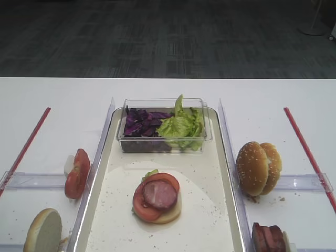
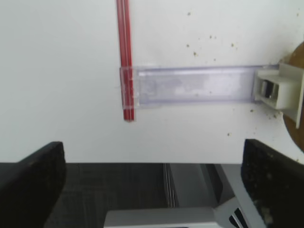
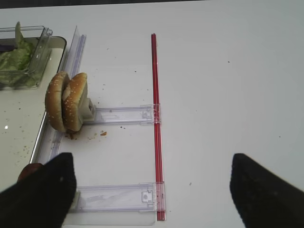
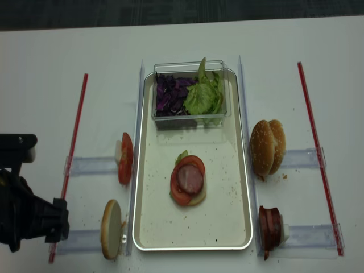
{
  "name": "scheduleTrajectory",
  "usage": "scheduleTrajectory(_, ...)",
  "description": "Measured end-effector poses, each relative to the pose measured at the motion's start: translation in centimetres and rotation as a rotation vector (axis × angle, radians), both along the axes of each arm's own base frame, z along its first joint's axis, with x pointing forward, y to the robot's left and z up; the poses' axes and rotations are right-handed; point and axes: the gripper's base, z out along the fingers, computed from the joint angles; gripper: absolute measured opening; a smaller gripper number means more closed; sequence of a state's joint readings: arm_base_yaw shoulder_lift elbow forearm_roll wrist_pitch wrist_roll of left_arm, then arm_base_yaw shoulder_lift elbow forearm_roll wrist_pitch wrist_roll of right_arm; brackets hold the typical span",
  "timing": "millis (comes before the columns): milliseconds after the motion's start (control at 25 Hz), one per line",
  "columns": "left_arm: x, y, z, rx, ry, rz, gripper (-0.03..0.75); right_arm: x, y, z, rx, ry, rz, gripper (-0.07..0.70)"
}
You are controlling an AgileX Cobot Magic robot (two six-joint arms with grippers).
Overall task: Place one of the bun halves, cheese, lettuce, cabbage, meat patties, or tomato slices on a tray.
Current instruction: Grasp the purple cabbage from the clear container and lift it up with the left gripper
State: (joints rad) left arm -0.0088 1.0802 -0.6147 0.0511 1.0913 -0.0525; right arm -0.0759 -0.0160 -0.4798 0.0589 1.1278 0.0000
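Observation:
The tray (image 1: 105,157) (image 4: 245,170) holds a stack of bun half, lettuce leaf, tomato slice (image 1: 140,206) and meat patty (image 1: 160,193) (image 4: 189,178). Cabbage (image 1: 139,123) and lettuce (image 1: 182,126) fill a clear tub at its far end. Left of the tray stand tomato slices (image 1: 77,173) and a bun half (image 1: 43,231). On the right are bun halves (image 1: 258,168) (image 3: 65,100) and meat patties (image 1: 269,237). Cheese is out of view. My left gripper (image 2: 152,161) hangs open over the table's front edge. My right gripper (image 3: 152,175) is open above bare table, empty.
Red strips (image 1: 304,147) (image 1: 26,144) and clear plastic holders (image 3: 121,115) (image 2: 192,85) lie on the white table on both sides of the tray. The left arm (image 4: 25,219) sits at the front left corner. Crumbs dot the tray floor.

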Motion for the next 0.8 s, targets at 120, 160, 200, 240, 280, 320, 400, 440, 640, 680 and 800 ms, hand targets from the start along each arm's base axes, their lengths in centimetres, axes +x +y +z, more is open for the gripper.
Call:
scheduleTrajectory(120,2.2,0.0,0.3,0.000,0.001,-0.001,0.689,0.0,0.0,0.0,0.005,0.000,-0.003,0.669)
scheduleTrajectory(160,2.9,0.0,0.2,0.000,0.008,-0.001,0.689,0.0,0.0,0.0,0.005,0.000,-0.003,0.669)
scheduleTrajectory(200,3.8,0.0,0.2,0.000,0.013,-0.001,0.689,0.0,0.0,0.0,0.000,0.000,0.000,0.669)
scheduleTrajectory(240,4.6,0.0,0.4,0.000,0.011,-0.001,0.689,0.0,0.0,0.0,0.005,0.000,-0.003,0.669)
scheduleTrajectory(280,5.5,0.0,0.4,0.001,0.015,-0.002,0.689,0.0,0.0,0.0,0.000,0.000,0.000,0.669)
scheduleTrajectory(320,6.3,0.0,0.3,0.003,0.022,-0.003,0.689,0.0,0.0,0.0,0.000,0.000,0.000,0.669)
scheduleTrajectory(400,8.1,0.0,0.5,0.012,0.019,-0.007,0.689,0.0,0.0,0.0,0.000,0.000,0.000,0.669)
scheduleTrajectory(440,9.0,0.1,0.4,0.015,0.024,-0.009,0.689,0.0,0.0,0.0,0.000,0.000,0.000,0.669)
scheduleTrajectory(640,13.9,0.0,0.8,0.017,-0.005,-0.009,0.689,0.0,0.0,0.0,0.000,0.000,0.000,0.669)
scheduleTrajectory(680,14.9,0.0,0.9,0.017,-0.013,-0.009,0.689,0.0,0.0,0.0,0.000,0.000,0.000,0.669)
scheduleTrajectory(800,17.7,0.0,0.9,0.017,-0.027,-0.008,0.689,0.0,0.0,0.0,0.005,0.000,-0.003,0.669)
